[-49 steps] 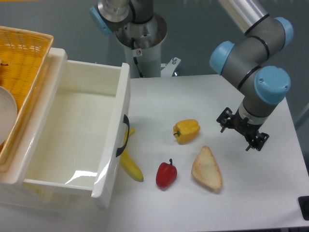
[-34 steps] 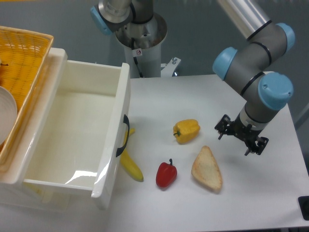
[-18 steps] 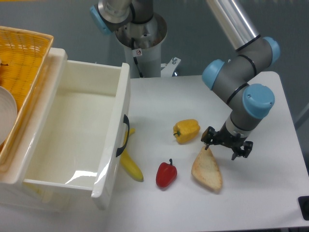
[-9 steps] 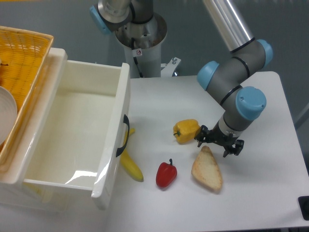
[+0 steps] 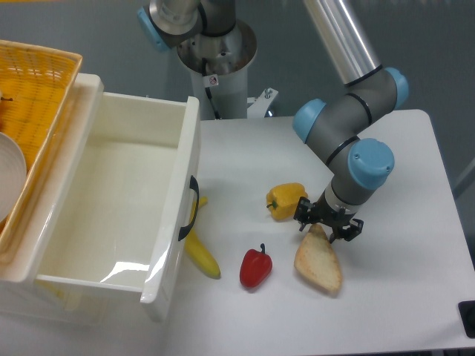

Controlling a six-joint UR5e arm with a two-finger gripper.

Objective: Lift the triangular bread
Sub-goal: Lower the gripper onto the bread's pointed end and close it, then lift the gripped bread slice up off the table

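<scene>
The triangular bread (image 5: 320,262) lies flat on the white table at the front right, pale beige with a tan crust, its narrow tip pointing to the back. My gripper (image 5: 325,227) hangs straight over that tip, close above it. Its two dark fingers stand apart, one on each side of the tip, so it is open and holds nothing. The bread's tip is partly hidden by the fingers.
A yellow bell pepper (image 5: 286,200) sits just left of the gripper. A red pepper (image 5: 255,267) and a banana (image 5: 200,254) lie further left. A large white bin (image 5: 119,200) and a yellow basket (image 5: 30,104) fill the left side. The table's right edge (image 5: 453,222) is near.
The arm has swung left and down across the frames, bringing the gripper from the table's right side to over the bread's tip. The bread and the peppers have not moved.
</scene>
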